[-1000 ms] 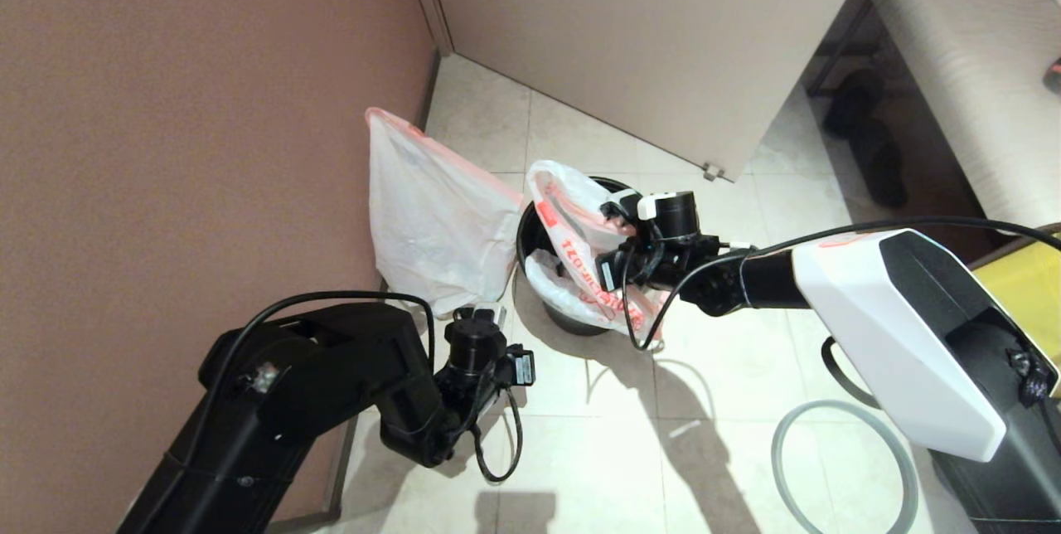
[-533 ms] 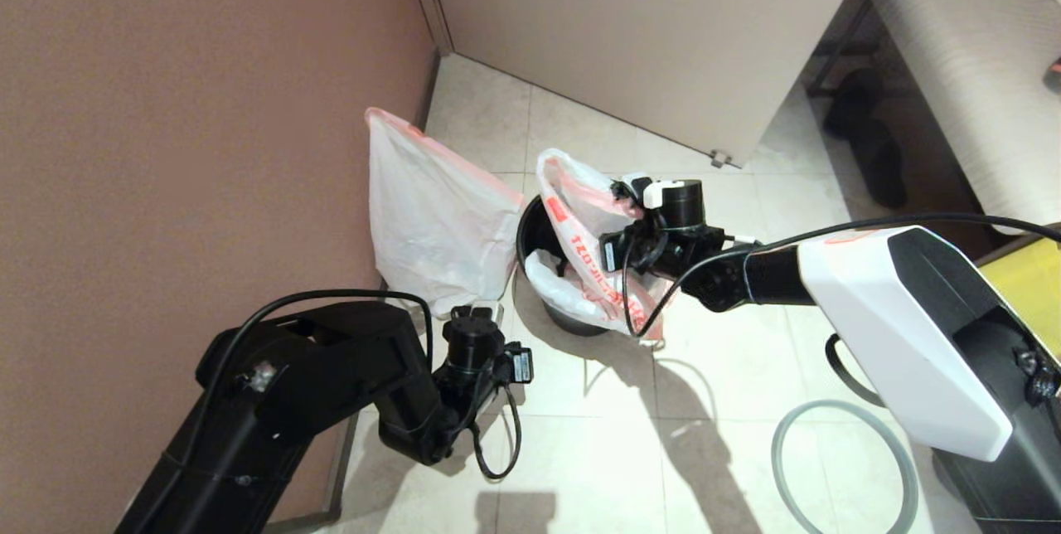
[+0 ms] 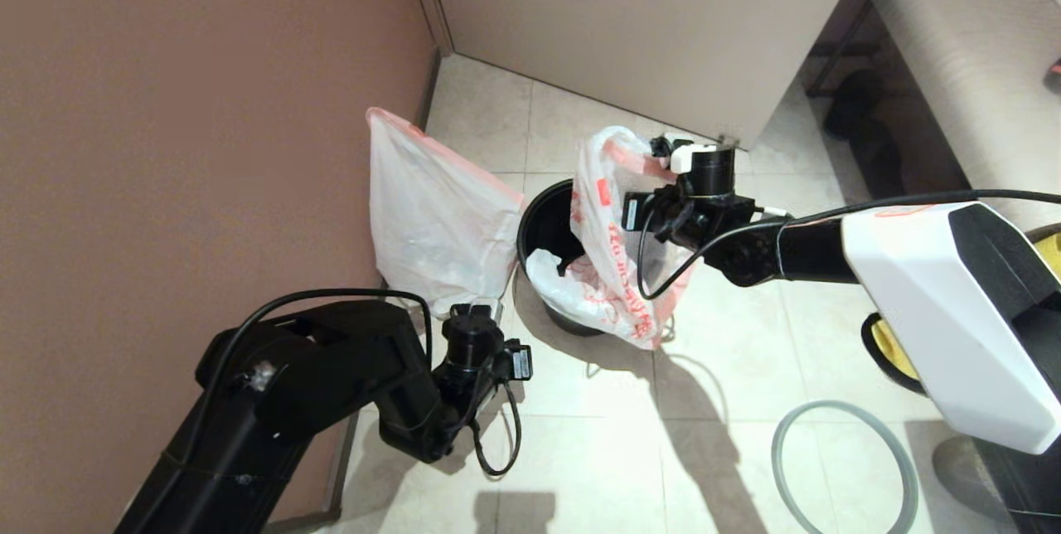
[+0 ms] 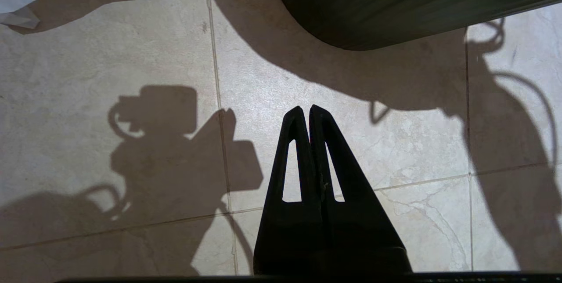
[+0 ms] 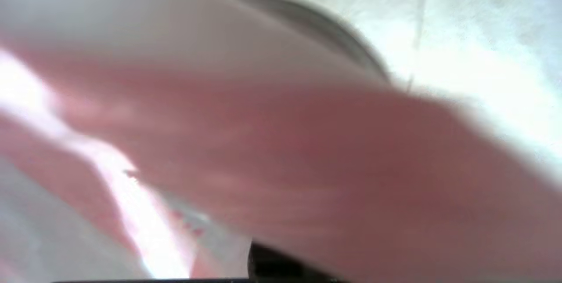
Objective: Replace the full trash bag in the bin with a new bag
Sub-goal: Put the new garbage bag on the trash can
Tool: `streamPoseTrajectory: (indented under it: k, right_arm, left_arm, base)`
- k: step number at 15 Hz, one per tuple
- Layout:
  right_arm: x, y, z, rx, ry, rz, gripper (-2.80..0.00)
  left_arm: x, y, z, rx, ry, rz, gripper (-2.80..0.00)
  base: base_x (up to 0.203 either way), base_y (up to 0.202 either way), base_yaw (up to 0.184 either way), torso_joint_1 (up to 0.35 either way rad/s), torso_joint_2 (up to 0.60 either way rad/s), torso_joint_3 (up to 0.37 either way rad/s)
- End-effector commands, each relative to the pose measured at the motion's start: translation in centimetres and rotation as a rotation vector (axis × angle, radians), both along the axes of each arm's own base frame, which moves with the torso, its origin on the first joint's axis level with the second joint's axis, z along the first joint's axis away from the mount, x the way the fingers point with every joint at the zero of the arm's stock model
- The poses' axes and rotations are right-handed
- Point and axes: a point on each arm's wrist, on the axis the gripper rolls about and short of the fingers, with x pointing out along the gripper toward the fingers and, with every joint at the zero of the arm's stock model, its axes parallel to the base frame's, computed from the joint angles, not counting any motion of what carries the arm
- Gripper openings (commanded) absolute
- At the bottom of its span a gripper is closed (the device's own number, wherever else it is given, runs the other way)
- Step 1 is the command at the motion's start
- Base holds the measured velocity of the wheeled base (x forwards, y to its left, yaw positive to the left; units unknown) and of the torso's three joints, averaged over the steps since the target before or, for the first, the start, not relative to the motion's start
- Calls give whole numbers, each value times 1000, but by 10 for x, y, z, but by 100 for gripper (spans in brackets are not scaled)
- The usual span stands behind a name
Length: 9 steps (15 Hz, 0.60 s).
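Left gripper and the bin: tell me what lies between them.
Only bare, shadowed floor tile lies between the shut left gripper and the bin, per the left wrist view.

Thin plastic and polished tile beside a matt wall

The new bag (image 3: 609, 269) is glossy, crinkled translucent film; the bin (image 3: 547, 227) is ribbed dark plastic; the floor tiles (image 3: 721, 401) gleam.

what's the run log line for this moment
right claw: shut on new bag, above bin | left claw: shut, idle | full trash bag: beside bin

It looks like a home or hotel room: beige floor tiles (image 3: 580, 451), a door (image 3: 630, 28), an upholstered bench (image 3: 961, 61).
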Motion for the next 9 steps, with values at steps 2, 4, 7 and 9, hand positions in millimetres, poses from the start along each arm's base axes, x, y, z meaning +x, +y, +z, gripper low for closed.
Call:
streamPoseTrajectory:
  k: [2, 4, 7, 9]
  right_arm:
    - [-2, -13, 21, 30, -36, -27, -280]
    - [-8, -20, 39, 83, -52, -39, -280]
    - [-28, -16, 39, 89, 66, -47, -280]
    - [-51, -13, 35, 61, 189, -38, -280]
  left_arm:
    - [0, 0, 0, -2, -5, 0, -280]
    - [0, 0, 0, -3, -5, 1, -280]
    - [0, 0, 0, -3, -4, 1, -280]
    - [0, -1, 1, -4, -7, 1, -280]
  base:
    - [0, 0, 0, 0, 0, 0]
    - [0, 0, 0, 0, 0, 0]
    - [0, 0, 0, 0, 0, 0]
    - [0, 0, 0, 0, 0, 0]
